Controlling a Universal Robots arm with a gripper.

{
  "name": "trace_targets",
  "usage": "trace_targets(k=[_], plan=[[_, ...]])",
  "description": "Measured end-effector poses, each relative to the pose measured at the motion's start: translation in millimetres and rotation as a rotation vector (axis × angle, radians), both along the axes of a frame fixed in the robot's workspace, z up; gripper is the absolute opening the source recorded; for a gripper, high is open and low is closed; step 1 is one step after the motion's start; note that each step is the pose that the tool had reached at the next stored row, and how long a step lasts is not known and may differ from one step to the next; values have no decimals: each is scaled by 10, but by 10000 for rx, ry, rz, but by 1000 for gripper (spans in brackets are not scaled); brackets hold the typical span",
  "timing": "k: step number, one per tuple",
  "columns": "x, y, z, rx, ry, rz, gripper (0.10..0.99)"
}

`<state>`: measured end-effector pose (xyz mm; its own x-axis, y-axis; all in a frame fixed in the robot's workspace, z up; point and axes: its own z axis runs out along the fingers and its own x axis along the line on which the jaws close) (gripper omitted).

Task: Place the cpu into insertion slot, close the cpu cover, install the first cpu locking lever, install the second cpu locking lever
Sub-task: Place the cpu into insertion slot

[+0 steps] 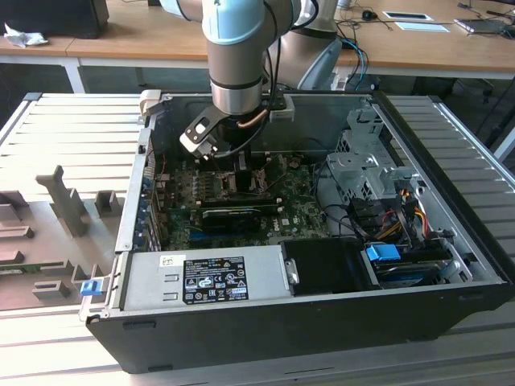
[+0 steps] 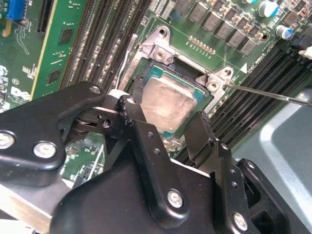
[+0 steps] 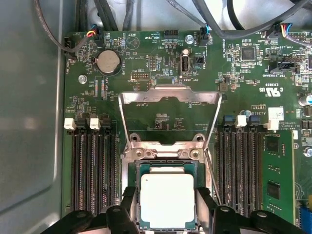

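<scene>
In both wrist views the cpu point(image 3: 167, 200) point(image 2: 168, 105), a small square chip with a silver top, sits at the insertion slot point(image 3: 132, 168) point(image 2: 163, 57), level with its black frame. My gripper point(image 3: 166, 193) point(image 2: 163, 113) is open over the cpu, one black finger beyond each of two opposite edges. The cpu cover point(image 3: 170, 93), a silver frame plate, stands swung open past the slot. A thin locking lever point(image 2: 268, 92) sticks out unlatched beside the socket. In the exterior view the arm reaches down into the case, with the gripper point(image 1: 241, 165) low over the motherboard point(image 1: 282, 213).
Rows of memory slots point(image 3: 95, 170) point(image 3: 239, 168) flank the socket on both sides. The open computer case point(image 1: 241, 322) holds a power supply point(image 1: 201, 277), a drive cage point(image 1: 366, 165) and cable bundles point(image 1: 402, 213). Cables point(image 3: 102, 19) hang along the board's edge near a coin battery point(image 3: 107, 62).
</scene>
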<state>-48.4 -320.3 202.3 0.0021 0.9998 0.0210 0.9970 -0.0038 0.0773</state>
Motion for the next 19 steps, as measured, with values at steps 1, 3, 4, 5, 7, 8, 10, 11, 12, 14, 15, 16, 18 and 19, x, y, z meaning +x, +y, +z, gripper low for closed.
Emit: trace_targets(k=[1, 3, 4, 5, 7, 8, 10, 11, 12, 14, 15, 16, 18, 19], plan=[[0, 0, 10, 0, 2, -1, 604], [0, 0, 39, 0, 9, -2, 604], [0, 0, 55, 1, 10, 0, 604], [0, 0, 67, 1, 15, 0, 604], [0, 0, 102, 1, 27, 0, 604], [0, 0, 123, 0, 36, -1, 604], [0, 0, 172, 0, 59, 0, 459], [0, 0, 201, 0, 70, 0, 278], [0, 0, 223, 0, 75, 0, 106], [0, 0, 254, -2, 82, 0, 106], [0, 0, 266, -2, 87, 0, 106], [0, 0, 276, -2, 89, 0, 106], [0, 0, 284, -1, 90, 0, 106], [0, 0, 288, -2, 92, -1, 106]])
